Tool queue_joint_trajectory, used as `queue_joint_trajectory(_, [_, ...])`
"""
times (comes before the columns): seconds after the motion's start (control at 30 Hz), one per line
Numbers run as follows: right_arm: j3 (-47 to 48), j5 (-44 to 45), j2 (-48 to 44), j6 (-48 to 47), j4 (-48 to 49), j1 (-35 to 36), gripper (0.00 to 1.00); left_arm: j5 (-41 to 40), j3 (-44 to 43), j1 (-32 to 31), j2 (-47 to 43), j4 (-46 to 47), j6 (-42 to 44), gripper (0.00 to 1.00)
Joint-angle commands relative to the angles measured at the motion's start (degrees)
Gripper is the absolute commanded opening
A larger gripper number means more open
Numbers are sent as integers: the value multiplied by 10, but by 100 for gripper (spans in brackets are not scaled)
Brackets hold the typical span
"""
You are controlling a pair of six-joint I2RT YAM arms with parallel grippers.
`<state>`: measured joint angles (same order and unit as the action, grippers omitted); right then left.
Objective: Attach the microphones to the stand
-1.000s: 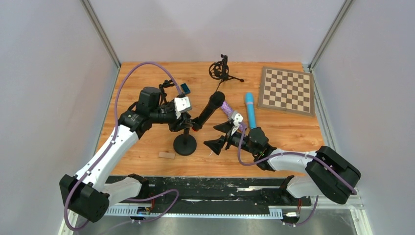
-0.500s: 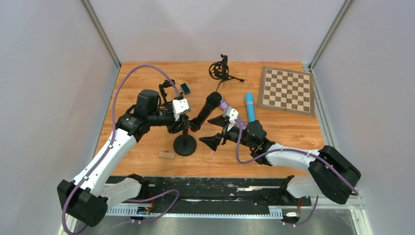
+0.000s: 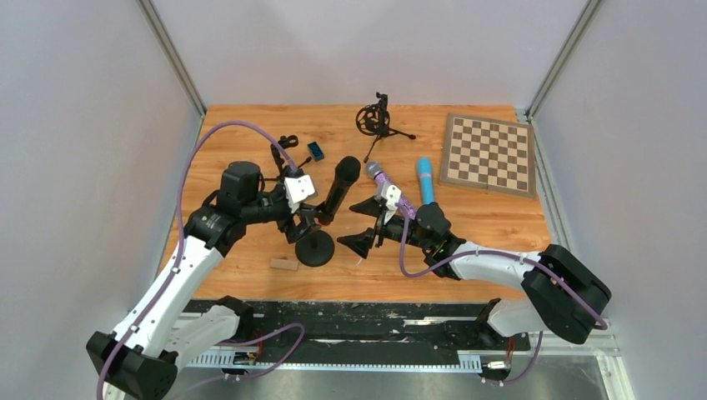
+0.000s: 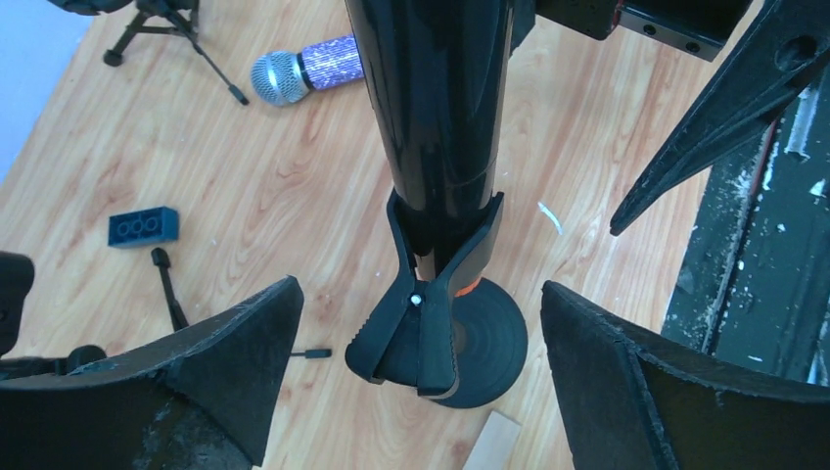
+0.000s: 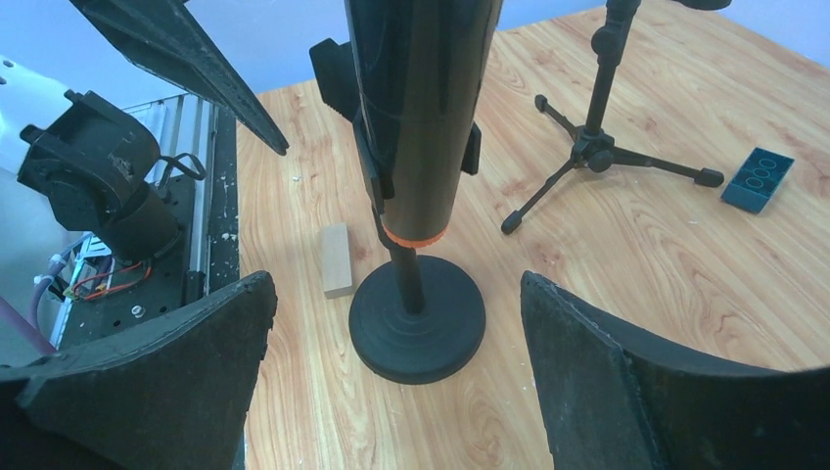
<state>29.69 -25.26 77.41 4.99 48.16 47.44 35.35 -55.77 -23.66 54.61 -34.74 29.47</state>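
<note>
While left pincer gapes, black microphone sits in stand.

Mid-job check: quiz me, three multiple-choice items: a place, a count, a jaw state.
1. Where is the black microphone? A lying loose; B clipped in the round-base stand; C in the left jaws.
2. How many microphones lie on the table? A none; B two; C three.
3. The left jaws are: A open; B shut on the stand; C shut on a microphone.
Answers: 1 B, the stand's clip grips it. 2 B, purple microphone, light blue microphone. 3 A, they stand wide apart.
</note>
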Motion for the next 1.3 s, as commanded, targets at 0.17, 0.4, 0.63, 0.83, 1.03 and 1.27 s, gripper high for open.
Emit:
queue_joint_trajectory(0.17, [11,-13,3,4,1,0,94,-50,61,-1,-101,139,-103,100])
queue_joint_trajectory(0.4, [-9,-11,6,10,4,-1,95,-94,140,3,-218,239,-240,100])
queue_joint_trajectory(0.63, [-14,-11,11,8,5,-1,95,-115,224,5,-280,239,-308,100])
queue_joint_trajectory(0.83, [-11,-12,21,5,5,-1,95,-135,308,5,-324,288,-344,99])
queue_joint_trajectory(1.03, [-6,-13,25,4,4,-2,96,-170,325,5,-293,316,-339,88])
queue_joint_trajectory(1.27, [-5,-11,34,4,4,-2,96,-183,373,5,-252,423,-325,76])
